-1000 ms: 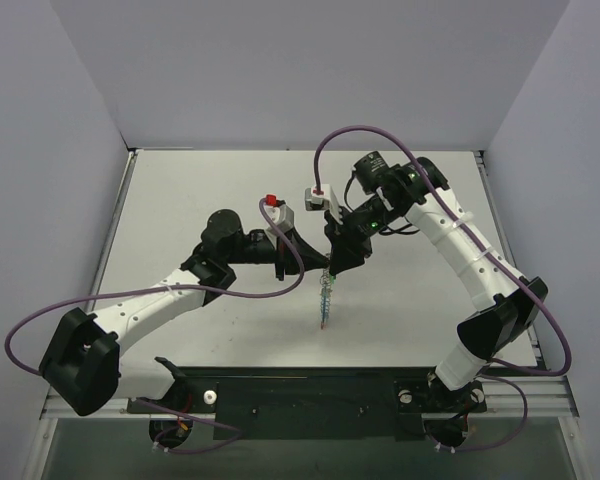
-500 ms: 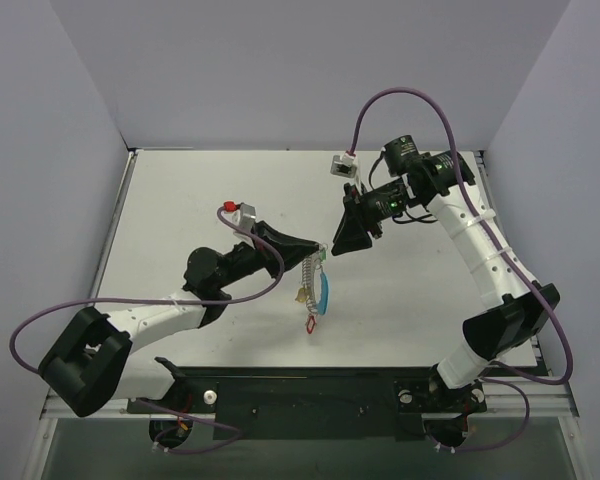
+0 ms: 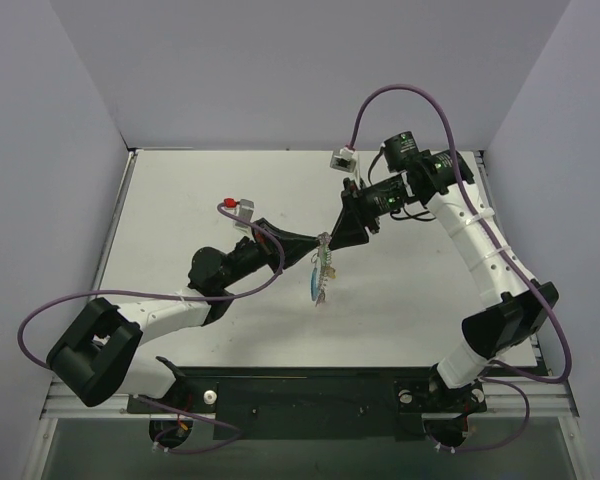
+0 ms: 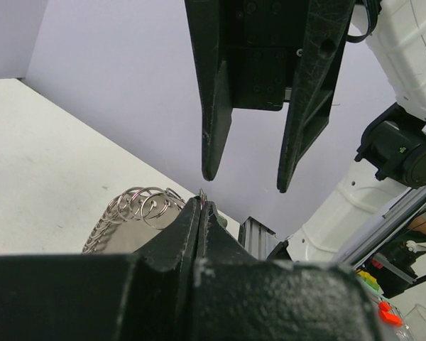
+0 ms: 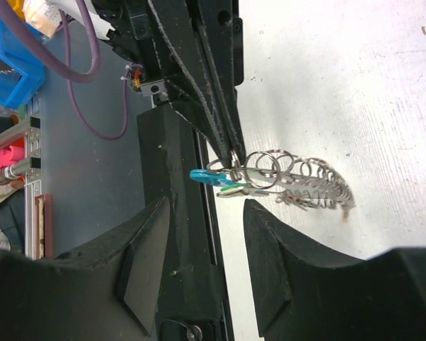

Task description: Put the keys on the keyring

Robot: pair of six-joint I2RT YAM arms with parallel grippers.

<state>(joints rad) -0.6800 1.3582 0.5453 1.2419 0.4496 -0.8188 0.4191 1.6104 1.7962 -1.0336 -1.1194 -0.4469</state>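
The keyring (image 3: 318, 275), a chain of silvery wire rings with a light-blue piece, hangs above the table from my left gripper (image 3: 323, 243), which is shut on its top ring. In the left wrist view the coils (image 4: 138, 206) curl just left of the closed left gripper (image 4: 202, 206). A green key (image 5: 234, 189) and the blue piece (image 5: 207, 175) hang at the pinched end, with the coils (image 5: 298, 177) trailing away. My right gripper (image 3: 337, 238) stands open just beside that end, touching nothing; in its own view the right gripper (image 5: 206, 213) frames the green key from a short distance.
The white table (image 3: 180, 210) is ringed by grey walls. A black rail (image 3: 310, 390) runs along the near edge between the arm bases. Purple cables (image 3: 400, 95) loop above both arms.
My right gripper opened, pulled back toward the far right, then came close to the ring again. The left arm swung, carrying the keyring, which now hangs turned.
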